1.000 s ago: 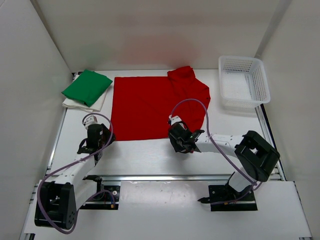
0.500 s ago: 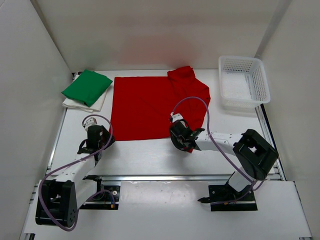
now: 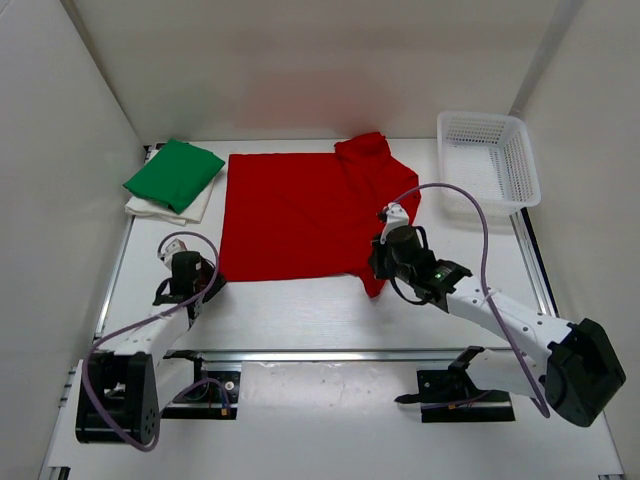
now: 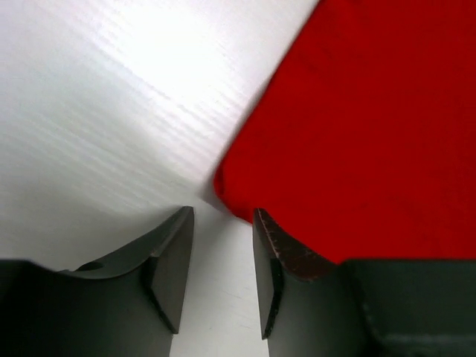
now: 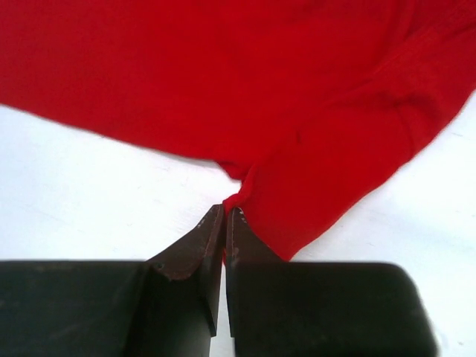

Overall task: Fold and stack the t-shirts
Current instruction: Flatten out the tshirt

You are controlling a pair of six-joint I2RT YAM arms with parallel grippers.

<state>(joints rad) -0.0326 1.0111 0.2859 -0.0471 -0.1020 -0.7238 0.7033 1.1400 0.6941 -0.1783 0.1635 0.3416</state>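
Tabletop (image 3: 300, 310) white, boxed by white walls (image 3: 300, 60); white mesh basket (image 3: 480, 118) at far right. Red t-shirt (image 3: 290, 215) spread flat mid-table, long axis left to right, rumpled end toward the basket. Right gripper (image 5: 225, 212) pinched together on its near hem. Left gripper (image 4: 222, 223) jaws apart at the near-left corner, cloth tip just ahead of the gap. Green t-shirt (image 3: 172, 174) folded atop white t-shirt (image 3: 198, 207), far left.

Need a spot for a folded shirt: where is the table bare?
The widest bare table is the near strip between the red t-shirt and the table's near edge, between the left claw and right claw. A smaller patch lies on the near side of the mesh basket. Crowded: the far-left corner, green t-shirt atop white t-shirt, and the centre.
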